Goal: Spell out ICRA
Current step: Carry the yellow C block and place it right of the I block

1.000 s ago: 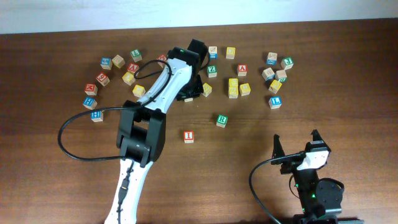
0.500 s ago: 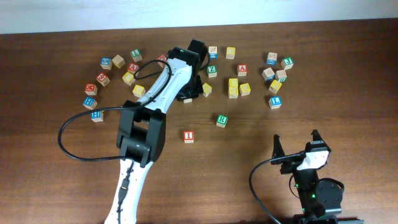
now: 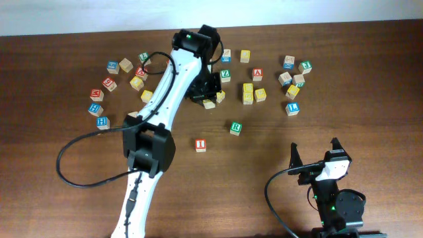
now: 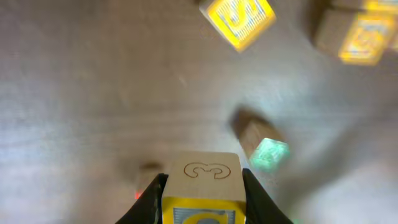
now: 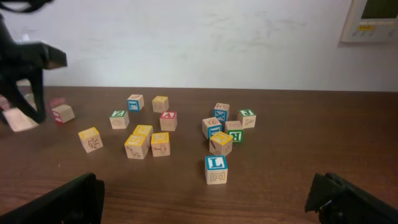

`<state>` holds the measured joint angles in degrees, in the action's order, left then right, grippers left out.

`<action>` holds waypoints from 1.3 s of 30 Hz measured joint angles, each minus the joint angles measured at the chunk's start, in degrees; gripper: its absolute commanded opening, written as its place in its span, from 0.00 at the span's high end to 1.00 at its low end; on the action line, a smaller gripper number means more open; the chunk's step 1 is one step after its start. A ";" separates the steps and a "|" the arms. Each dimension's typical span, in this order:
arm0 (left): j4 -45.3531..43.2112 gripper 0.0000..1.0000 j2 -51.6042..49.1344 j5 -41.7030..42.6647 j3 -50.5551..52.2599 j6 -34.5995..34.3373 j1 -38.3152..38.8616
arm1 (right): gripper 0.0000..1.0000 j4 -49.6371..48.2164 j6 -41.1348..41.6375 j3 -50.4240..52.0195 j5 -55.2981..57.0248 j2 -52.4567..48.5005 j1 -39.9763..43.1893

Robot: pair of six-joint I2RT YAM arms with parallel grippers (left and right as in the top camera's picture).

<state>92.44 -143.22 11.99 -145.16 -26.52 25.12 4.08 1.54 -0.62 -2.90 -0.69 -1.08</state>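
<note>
Where the left tool (image 4: pixel 203 200) stands: over the worktop (image 3: pixel 370 59), at about 12 o'clock of the I cube, with its arm (image 3: pixel 162 99) reaching in from 7 o'clock.
Left tool grip: both fingers are pressed against opposite sides of the C cube (image 4: pixel 202 175), closed to the cube's width.
C cube: it sits upright between the fingers. A bare wooden face with a carved mark is on top, and a yellow-framed face is turned to the wrist camera. The worktop beneath is blurred, and the cube looks to be held off the surface.
I cube (image 3: pixel 200 144): alone on the worktop near the middle, red letter up.
R cube (image 3: pixel 235 127): at 2 o'clock of the I cube, near it but apart, turned slightly askew.
A cube (image 3: pixel 258 74): at 1 o'clock of the R cube and well apart from it, just at 12 o'clock of a small cluster of yellow cubes (image 3: pixel 260 94).
Z cube (image 3: pixel 225 75): at 9 o'clock of the A cube, just beside the left arm's wrist.
L cube (image 3: pixel 293 108): at 4 o'clock of the A cube, the block nearest the right wrist camera.
Right tool (image 3: pixel 314 153): at 5 o'clock on the worktop, fingers spread wide with nothing between them.
Other cubes (image 3: pixel 109 84): a loose scatter at 10 o'clock, beyond the left arm.
</note>
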 measured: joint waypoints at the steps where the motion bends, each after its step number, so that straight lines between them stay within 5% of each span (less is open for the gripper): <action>1: 3.80 0.78 -0.04 1.36 -2.73 1.46 0.02 | 0.02 0.00 -0.02 0.00 0.00 0.00 0.00; 6: 4.20 0.77 3.37 6.67 -5.81 5.66 0.04 | 0.02 0.00 0.00 0.00 -0.02 0.00 0.00; 12: 4.24 0.76 22.38 10.01 -2.89 10.16 0.39 | 0.01 0.00 0.00 0.00 0.00 0.00 0.00; 17: 3.85 0.76 38.71 10.34 21.40 11.10 3.89 | 0.02 0.00 0.00 0.00 -0.02 -0.04 0.00; 24: -18.05 0.76 38.58 8.94 47.30 5.35 11.08 | 0.01 0.00 -0.02 0.00 -0.02 -0.04 0.00; 32: -47.21 0.74 38.56 -3.26 68.98 -6.71 11.45 | 0.02 0.00 0.00 0.00 0.00 0.00 0.00; 39: -53.18 0.74 38.53 -9.81 72.50 -10.54 12.66 | 0.02 0.00 0.00 0.00 -0.02 0.00 0.00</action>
<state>39.27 -104.68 2.17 -72.66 -37.06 37.78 4.08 1.54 -0.62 -2.92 -0.69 -1.08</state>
